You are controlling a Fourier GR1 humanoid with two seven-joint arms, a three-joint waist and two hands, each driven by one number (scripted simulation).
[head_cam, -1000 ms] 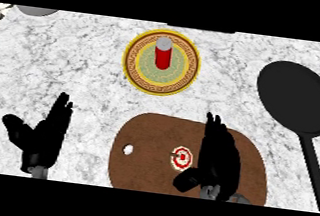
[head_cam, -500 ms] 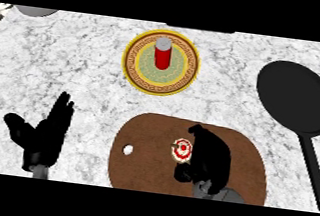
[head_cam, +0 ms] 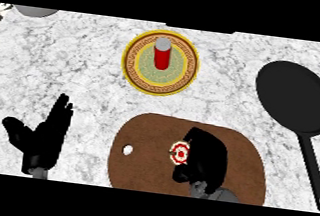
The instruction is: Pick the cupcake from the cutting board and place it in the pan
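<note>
right hand [head_cam: 207, 158]: over the cutting board [head_cam: 141, 163], forearm entering from the lower edge. Fingers curled around the right side of the cupcake [head_cam: 179, 153], wrapping it; thumb visible at its near side, but contact underneath can't be confirmed.
left hand [head_cam: 40, 138]: near the lower-left edge over bare counter [head_cam: 64, 63], fingers straight and up, thumb spread to the left. Resting, holds nothing.
cupcake: on the cutting board, about mid-board, left half visible (red/white swirl top), right half covered by the right hand.
cutting board: brown, rounded, small hole near its left edge; lower edge runs out of view.
pan [head_cam: 296, 102]: black, at the right on the counter, well apart from the board's right edge; bowl toward the top, handle running down to the lower right. Nothing in it.
plate [head_cam: 161, 63]: yellow-rimmed, top centre, with a red cylinder with a grey cap [head_cam: 160, 54] standing on it. Well apart from the board.
open room: bare counter between the board's upper right edge and the pan bowl; bare counter also between the left hand and the board.
top edge: part of a grey round object [head_cam: 35, 11] at upper left, cut off.
vs 0.5 s ago: right hand has closed in around the cupcake, covers more of it. Cupcake in about the same place on the board. Left hand, pan, plate unchanged.
</note>
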